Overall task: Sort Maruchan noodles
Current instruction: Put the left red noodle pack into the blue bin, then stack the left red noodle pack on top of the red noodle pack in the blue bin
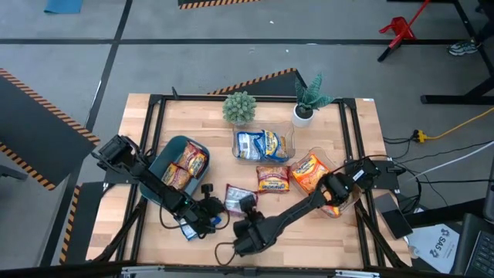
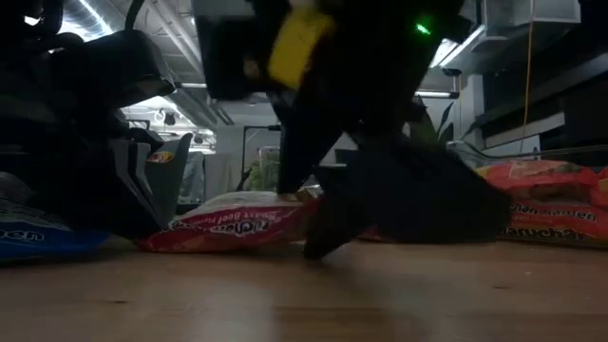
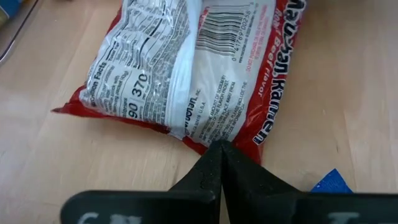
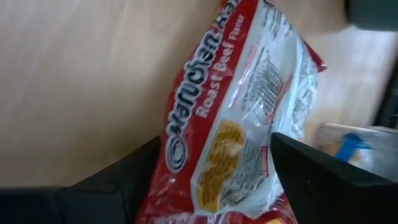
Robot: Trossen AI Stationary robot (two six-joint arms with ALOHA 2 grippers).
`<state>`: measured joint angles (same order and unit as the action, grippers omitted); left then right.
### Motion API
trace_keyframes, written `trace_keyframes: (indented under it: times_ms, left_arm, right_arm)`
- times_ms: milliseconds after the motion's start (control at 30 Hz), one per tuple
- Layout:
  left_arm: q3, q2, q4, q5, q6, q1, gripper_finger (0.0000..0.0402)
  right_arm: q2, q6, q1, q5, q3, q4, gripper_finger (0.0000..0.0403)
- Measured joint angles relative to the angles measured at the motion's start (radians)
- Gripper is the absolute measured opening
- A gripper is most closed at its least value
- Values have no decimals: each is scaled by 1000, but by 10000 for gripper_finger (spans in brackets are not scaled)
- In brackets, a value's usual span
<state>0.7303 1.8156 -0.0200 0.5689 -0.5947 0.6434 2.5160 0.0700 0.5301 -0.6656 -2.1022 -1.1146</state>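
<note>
The red packet (image 4: 236,118) lies flat on the table (image 1: 363,139) near its front edge, between the parted fingers of the right gripper (image 1: 245,207). The left gripper (image 1: 210,218) waits just beside it, closed and empty. A pick-up appears in hand; closing on the packet is judged the next requirement.

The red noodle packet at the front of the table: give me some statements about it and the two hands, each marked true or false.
1. The red noodle packet lies on the bare wood table. True.
2. The left hand is wide open. False: its fingers are shut, tips pointing at the packet's edge.
3. The right hand has its fingers spread on either side of the packet. True.
4. The packet sits inside the dark teal bin. False: it lies on the table beside the bin.
5. The clear tub near the plants is empty. False: it holds blue-and-white packets.
</note>
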Motion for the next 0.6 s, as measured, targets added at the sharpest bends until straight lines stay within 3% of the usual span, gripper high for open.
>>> trace_keyframes:
  times_ms: [67,200,500,600]
  left_arm:
    - [0,0,0,0,0,0,0]
    - [0,0,0,-2,2,0,0]
    - [41,-23,33,-17,22,4,0]
    - [72,-73,90,-50,53,13,0]
  right_arm:
    - [-9,0,-15,37,20,40,274]
    - [-5,2,-18,-6,28,74,242]
    - [-3,90,-18,5,4,51,37]
    - [-2,131,-13,6,-15,34,10]
